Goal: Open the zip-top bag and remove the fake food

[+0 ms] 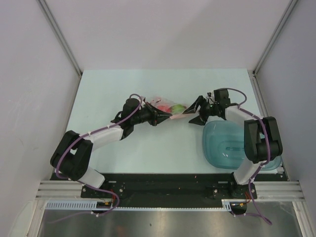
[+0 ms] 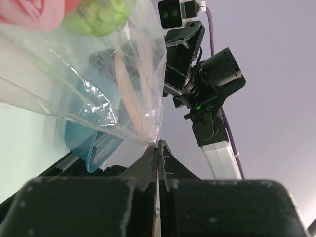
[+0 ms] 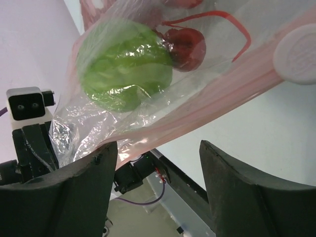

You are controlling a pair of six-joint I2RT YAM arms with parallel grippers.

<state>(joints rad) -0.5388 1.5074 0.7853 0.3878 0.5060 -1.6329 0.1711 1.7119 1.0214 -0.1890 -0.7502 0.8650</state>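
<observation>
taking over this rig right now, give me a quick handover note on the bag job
Left end effector: shut on a corner of the zip-top bag.
Right end effector: open, gripping nothing; the pinkish zip strip lies just in front of its fingers.
Fake food: the lime-green fruit and small red fruit are inside the bag, with more red plastic beside them.
The teal tray lies by the right arm.
Done: one side of the bag is gripped.
Left: grip the zip edge with the right end effector, pull it open, take the food out. I cannot tell whether the zip has parted at all.
</observation>
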